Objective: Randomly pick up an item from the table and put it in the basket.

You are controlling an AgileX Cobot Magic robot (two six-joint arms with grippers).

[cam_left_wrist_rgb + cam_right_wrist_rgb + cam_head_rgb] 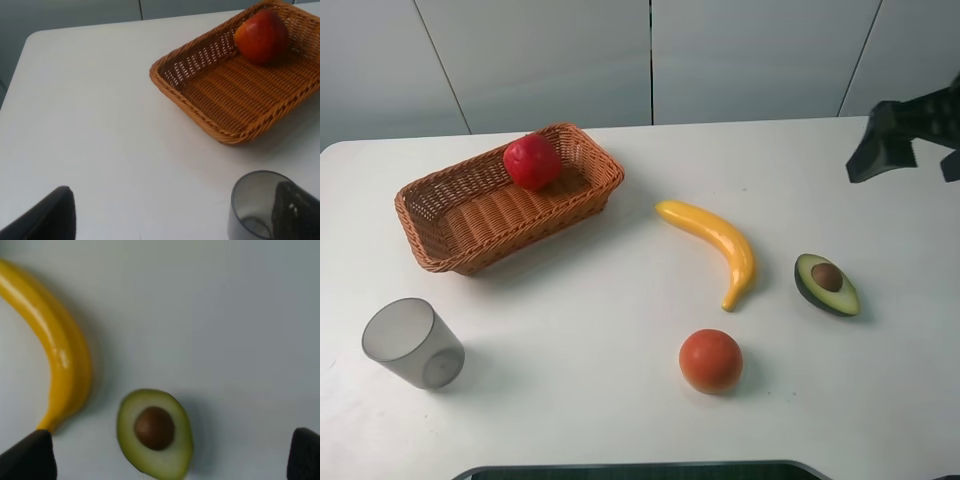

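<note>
The red apple point(531, 161) lies inside the wicker basket point(470, 215) at its far end, on the white table point(620, 400). The left wrist view shows the apple point(261, 36) in the basket point(240, 95) too. My left gripper point(170, 222) is open and empty, low over the table near the grey cup, well short of the basket; it is out of the exterior view. My right gripper point(915, 155) is open and empty above the table's far right. In the right wrist view the right gripper point(165, 460) hovers over the avocado half.
A grey translucent cup point(412, 343) stands front left, also in the left wrist view point(260, 210). A banana point(715, 245), an avocado half point(826, 284) and an orange-red round fruit point(710, 360) lie right of the middle. The banana point(55, 350) and avocado point(155, 432) show in the right wrist view.
</note>
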